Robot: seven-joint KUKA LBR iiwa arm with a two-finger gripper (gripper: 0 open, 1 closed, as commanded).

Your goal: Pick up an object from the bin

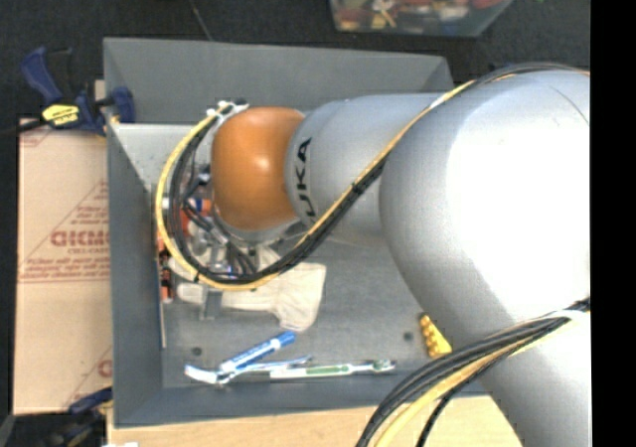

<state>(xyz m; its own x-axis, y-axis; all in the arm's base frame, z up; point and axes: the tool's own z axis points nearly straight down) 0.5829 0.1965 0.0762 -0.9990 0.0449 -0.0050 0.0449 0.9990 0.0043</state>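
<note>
big grey arm (pixel 477 236) w/ orange cover (pixel 248 167) sits low in bin (pixel 278 77) centre-left, gripper (pixel 211 288) touching or just beside white cloth (pixel 296 298), can't tell if open or holding anything, so pick prob. not done yet.

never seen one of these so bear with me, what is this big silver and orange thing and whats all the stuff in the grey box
The big silver shape is a robot arm reaching in from the right; the orange dome is a cover on its wrist. One camera looks down, slightly sideways, on a grey metal bin. The gripper sits low at the bin's left, beside a crumpled white cloth. Near the front wall lie what looks like a blue-and-white toothbrush and a thin white-and-green stick; a small yellow piece peeks out by the arm. Whether the gripper holds anything is hidden under the wrist.
</note>
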